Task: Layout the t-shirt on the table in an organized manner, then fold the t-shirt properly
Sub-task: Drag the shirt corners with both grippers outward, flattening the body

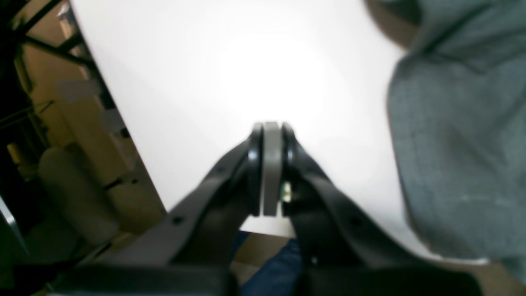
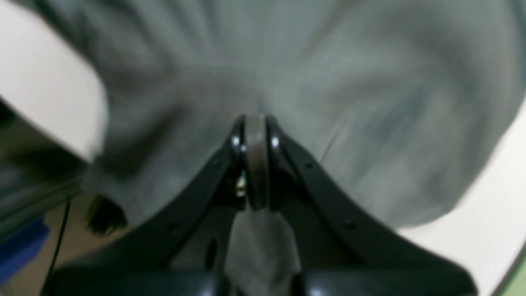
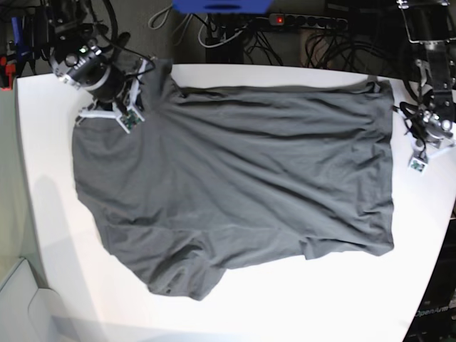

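Note:
The dark grey t-shirt (image 3: 242, 178) lies spread over the white table (image 3: 57, 235), wrinkled, with its lower left part bunched. My right gripper (image 3: 135, 89) is at the shirt's far left corner. In the right wrist view the right gripper (image 2: 255, 121) is shut, with nothing between the jaws, above the spread shirt (image 2: 328, 74). My left gripper (image 3: 420, 142) is just off the shirt's right edge. In the left wrist view the left gripper (image 1: 271, 127) is shut with nothing in it, over bare table (image 1: 246, 61), with the shirt (image 1: 460, 144) beside it.
Cables and a power strip (image 3: 306, 21) run behind the table's far edge, next to a blue box (image 3: 221, 6). Cardboard boxes (image 1: 82, 123) stand beyond the table edge in the left wrist view. A pale object (image 3: 14, 299) sits off the near left corner.

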Controlling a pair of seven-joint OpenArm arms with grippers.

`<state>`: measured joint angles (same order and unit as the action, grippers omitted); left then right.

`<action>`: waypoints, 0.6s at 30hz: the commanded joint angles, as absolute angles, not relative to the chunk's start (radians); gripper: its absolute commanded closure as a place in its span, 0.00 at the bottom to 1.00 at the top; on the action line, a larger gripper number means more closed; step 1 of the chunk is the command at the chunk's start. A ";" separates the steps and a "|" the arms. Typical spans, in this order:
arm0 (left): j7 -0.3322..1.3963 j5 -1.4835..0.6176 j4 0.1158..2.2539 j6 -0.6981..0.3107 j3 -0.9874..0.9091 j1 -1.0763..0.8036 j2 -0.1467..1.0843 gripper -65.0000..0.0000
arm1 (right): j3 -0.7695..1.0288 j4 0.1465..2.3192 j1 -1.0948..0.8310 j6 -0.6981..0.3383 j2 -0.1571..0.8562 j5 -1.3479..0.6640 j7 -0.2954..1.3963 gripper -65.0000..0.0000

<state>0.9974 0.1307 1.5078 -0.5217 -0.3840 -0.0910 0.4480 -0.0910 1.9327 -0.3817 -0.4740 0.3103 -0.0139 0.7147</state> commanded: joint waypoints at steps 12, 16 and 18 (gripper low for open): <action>1.079 0.143 1.658 -0.521 -0.394 0.087 0.213 0.99 | -0.110 1.844 -0.062 -0.475 0.317 -0.016 0.704 1.00; 1.069 0.143 1.531 -0.521 -0.394 0.140 0.105 0.99 | -0.124 1.653 0.079 -0.475 0.320 -0.016 0.694 1.00; 1.038 0.143 1.463 -0.521 -0.387 0.162 0.068 0.99 | -0.133 1.552 0.157 -0.503 0.318 -0.016 0.693 1.00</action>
